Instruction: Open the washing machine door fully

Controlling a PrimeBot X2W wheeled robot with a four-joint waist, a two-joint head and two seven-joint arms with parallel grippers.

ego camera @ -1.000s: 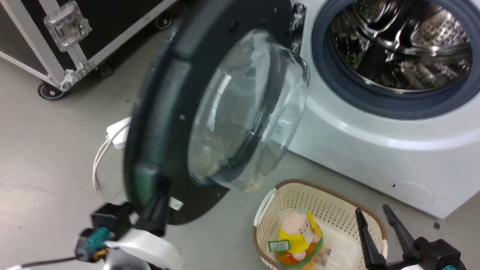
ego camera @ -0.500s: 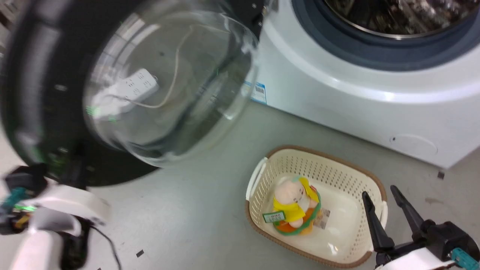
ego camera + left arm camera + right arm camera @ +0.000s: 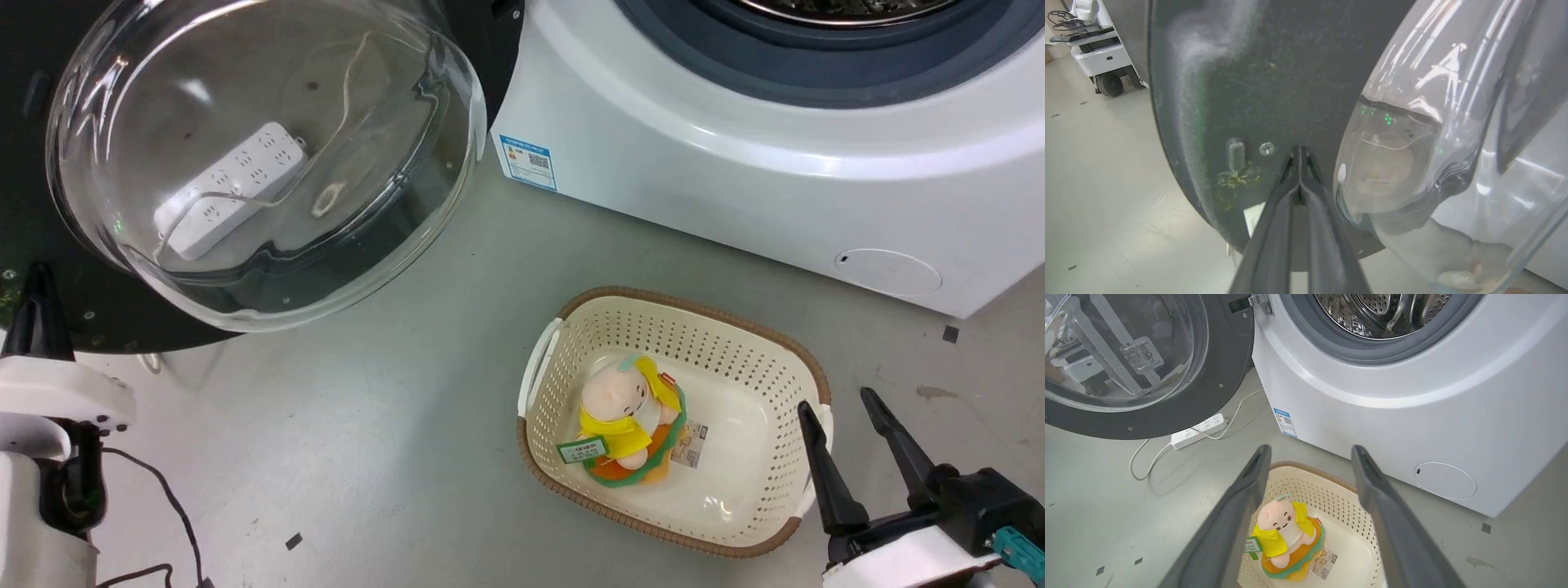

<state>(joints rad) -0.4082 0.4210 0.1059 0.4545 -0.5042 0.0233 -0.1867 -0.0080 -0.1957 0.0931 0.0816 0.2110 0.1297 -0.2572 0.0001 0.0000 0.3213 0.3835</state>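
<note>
Fingers together, the left gripper (image 3: 1299, 153) should push the large round glossy black washing machine door (image 3: 1229, 81) outward, avoiding its bulging glass bowl (image 3: 1433, 122)

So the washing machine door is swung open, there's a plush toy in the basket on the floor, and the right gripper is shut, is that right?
Not quite. The right gripper is open, its two fingers well apart, as the right wrist view shows. The washing machine door is swung open, and the plush toy does lie in the basket.
</note>
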